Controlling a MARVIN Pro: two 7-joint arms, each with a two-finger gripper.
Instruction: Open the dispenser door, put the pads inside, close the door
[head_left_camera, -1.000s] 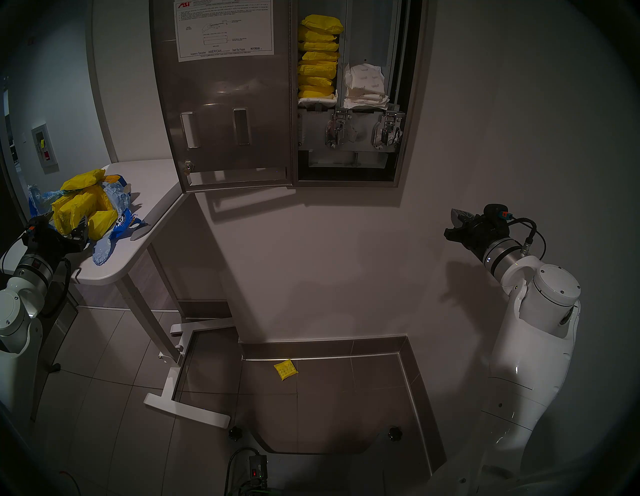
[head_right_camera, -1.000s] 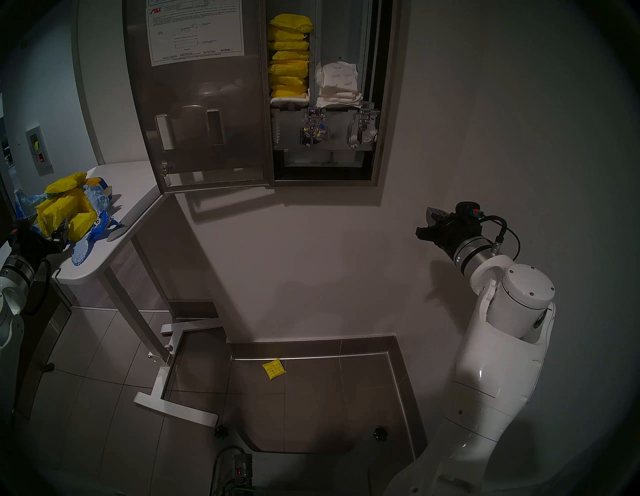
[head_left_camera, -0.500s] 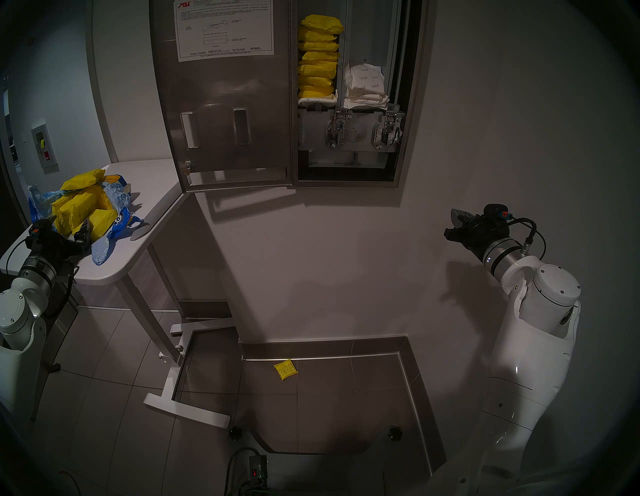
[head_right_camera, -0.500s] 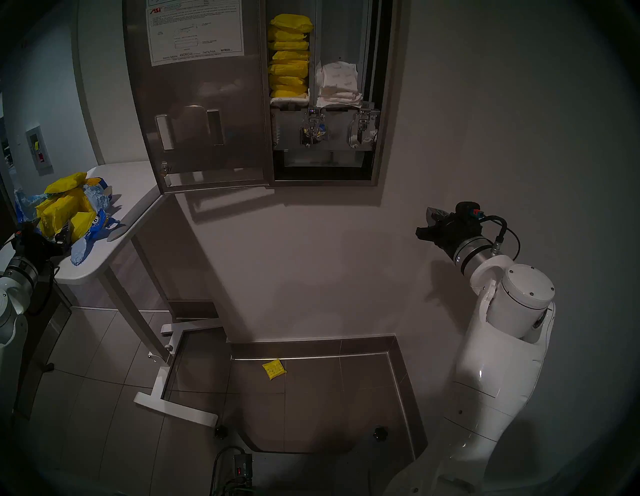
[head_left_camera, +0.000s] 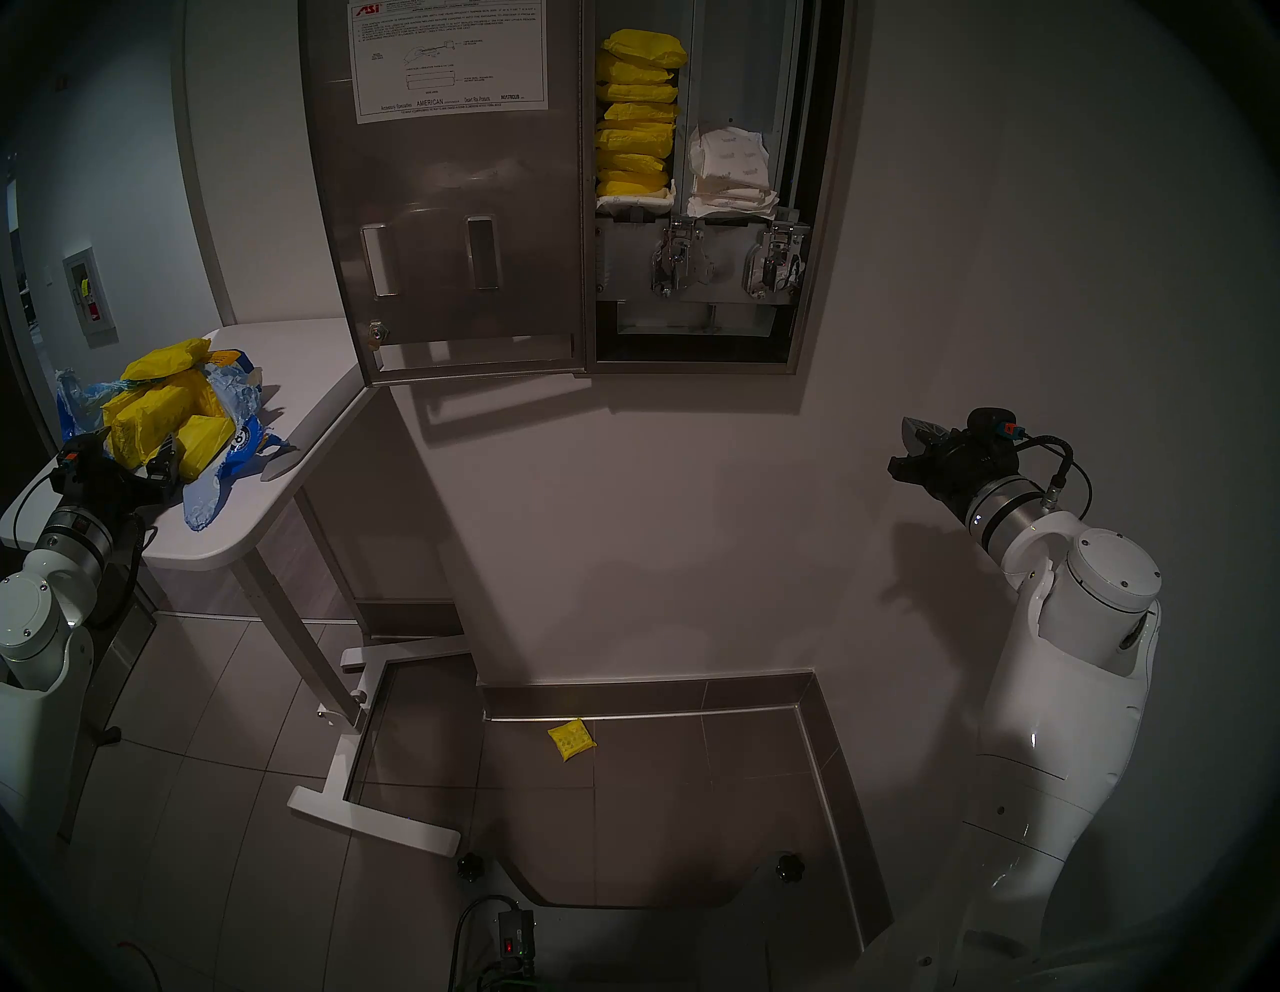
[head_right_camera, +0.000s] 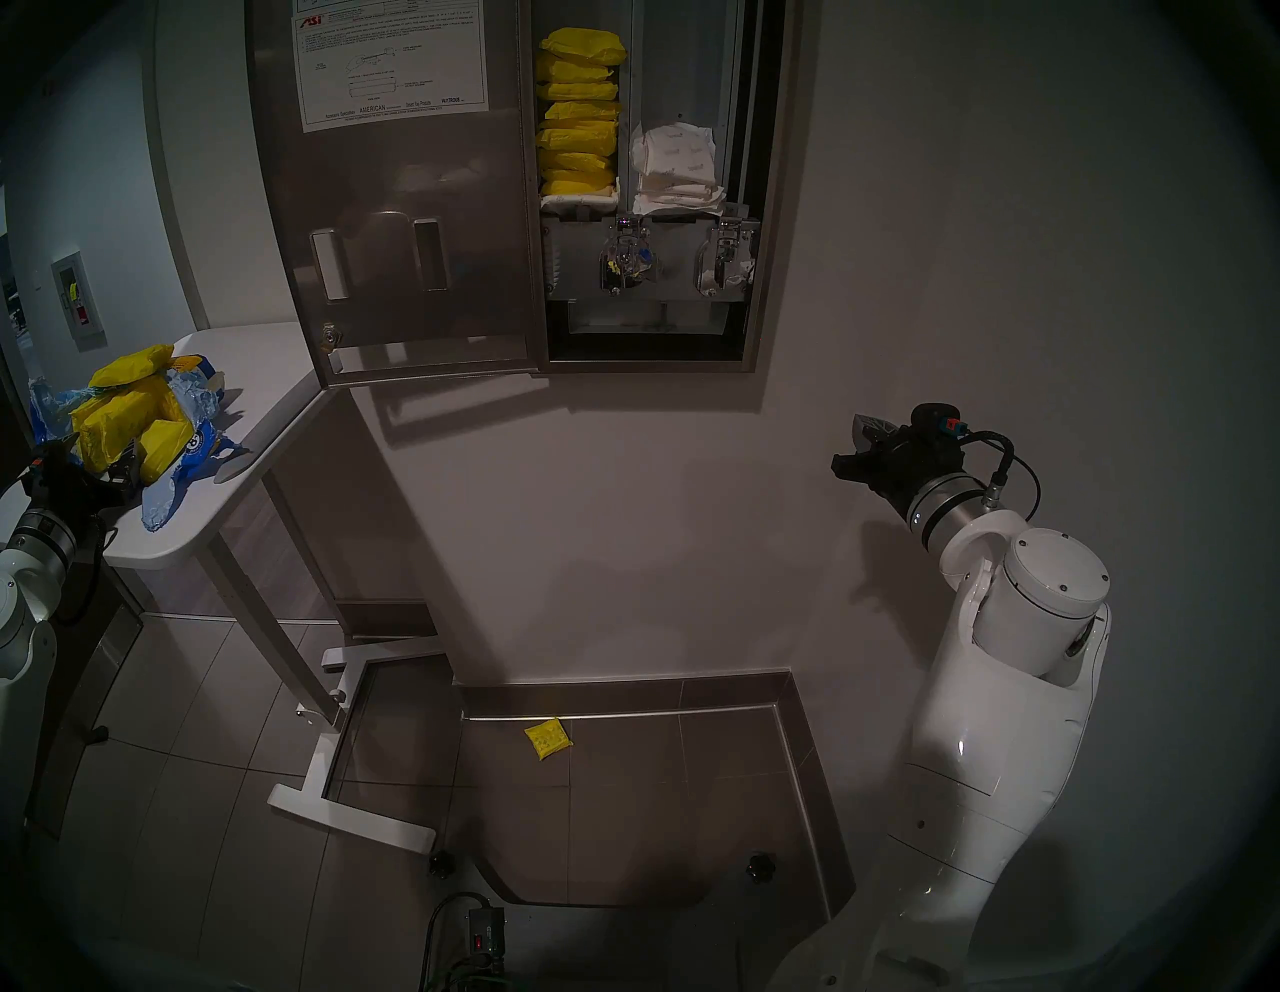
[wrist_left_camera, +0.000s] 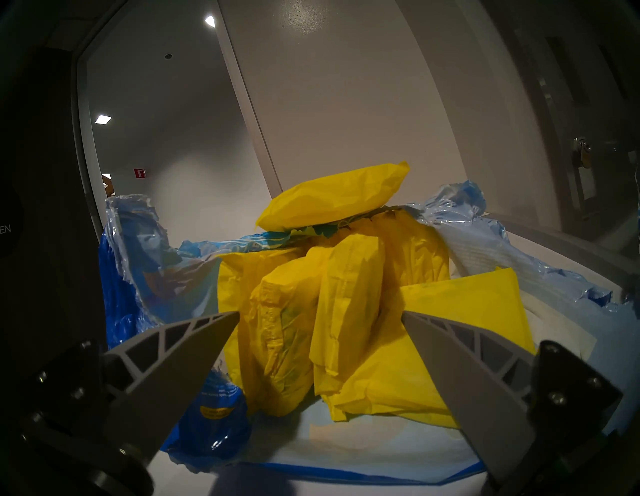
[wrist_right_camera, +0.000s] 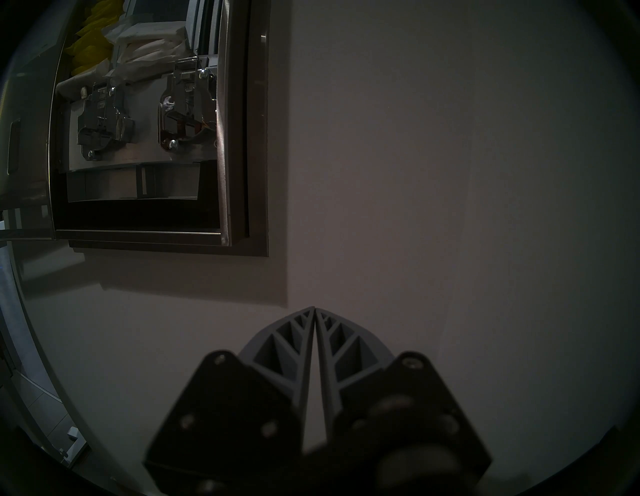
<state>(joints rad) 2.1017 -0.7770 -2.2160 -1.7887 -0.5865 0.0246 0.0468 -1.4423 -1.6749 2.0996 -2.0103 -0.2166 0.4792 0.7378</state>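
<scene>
Left wrist view: left gripper (wrist_left_camera: 320, 313) spread before the pads (wrist_left_camera: 332, 311), bag-hidden below; right gripper (wrist_right_camera: 314, 308) pressed together.

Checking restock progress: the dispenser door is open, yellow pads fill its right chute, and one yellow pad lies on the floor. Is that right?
One thing is off: the yellow pads are stacked in the left chute of the dispenser, not the right, which holds white packets. The head view shows it. The dispenser door is open, and one yellow pad lies on the floor.
</scene>
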